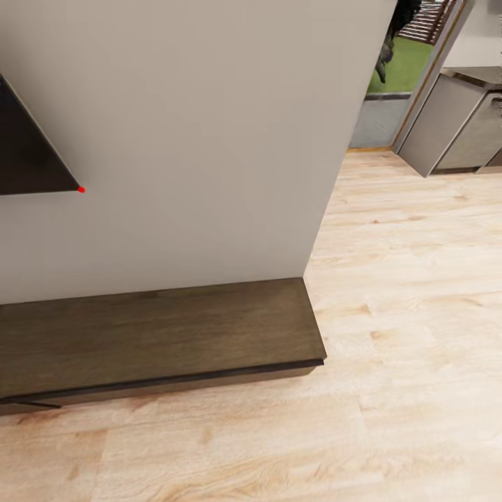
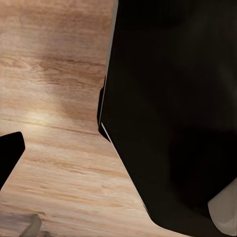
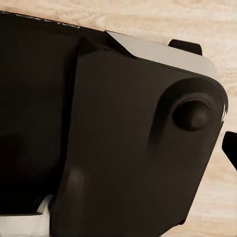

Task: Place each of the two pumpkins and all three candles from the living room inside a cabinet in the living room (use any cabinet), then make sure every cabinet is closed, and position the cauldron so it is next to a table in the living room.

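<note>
From my head camera I see the long, low, dark brown wood-grain cabinet standing against a plain pale wall, its right end toward the open pale plank floor. Its top is flat and matte, its front a flush handle-less face; I judge it rigid and heavy, and with no handle to hook I would have to work a door open at its edge seam. Beyond the wall's corner stand grey kitchen units. Both wrist cameras look at dark, smooth robot body panels over the floor, so I cannot tell whether either tool is open or closed.
</note>
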